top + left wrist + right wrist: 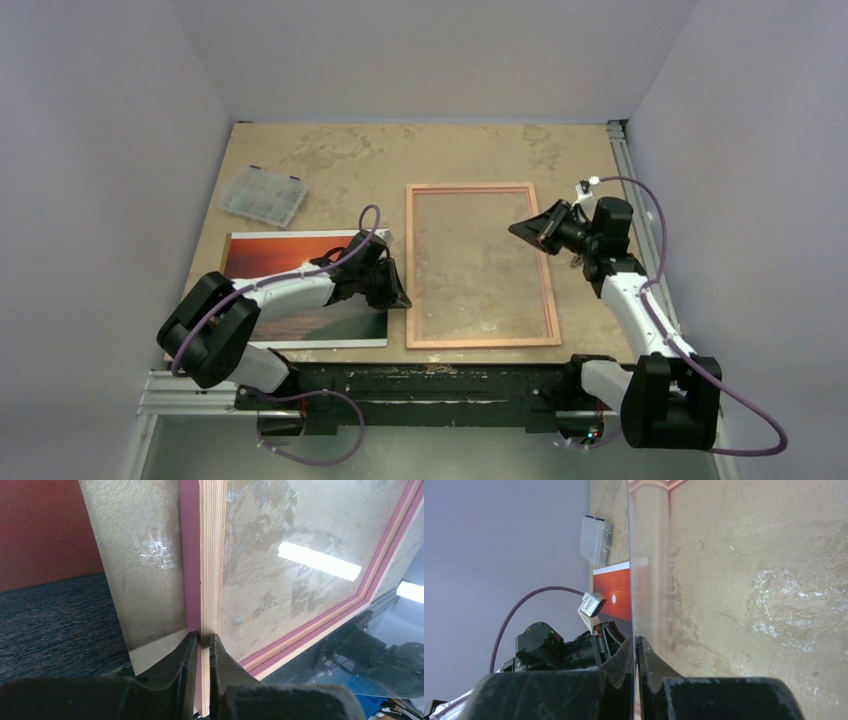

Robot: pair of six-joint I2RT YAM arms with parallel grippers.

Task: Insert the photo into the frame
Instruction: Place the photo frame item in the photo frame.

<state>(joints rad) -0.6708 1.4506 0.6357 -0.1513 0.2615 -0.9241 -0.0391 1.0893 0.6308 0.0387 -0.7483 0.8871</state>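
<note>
The frame (480, 188), thin pinkish light wood, lies flat mid-table with its long side running away from me. My left gripper (400, 298) is shut on the frame's left rail (212, 555) near the near corner, one finger on each side of the wood. My right gripper (522, 228) is shut on the right edge of the clear pane (646, 580), seen edge-on between its fingertips (636, 640). The photo (290, 255), a red-orange sunset over dark sea, lies face up left of the frame, partly under my left arm. It also shows as the photo (40, 530) and photo (616, 595).
A clear plastic compartment box (262, 195) sits at the back left, beyond the photo. Grey walls close in the tan table (400, 150) on three sides. A metal rail (630, 170) runs along the right edge.
</note>
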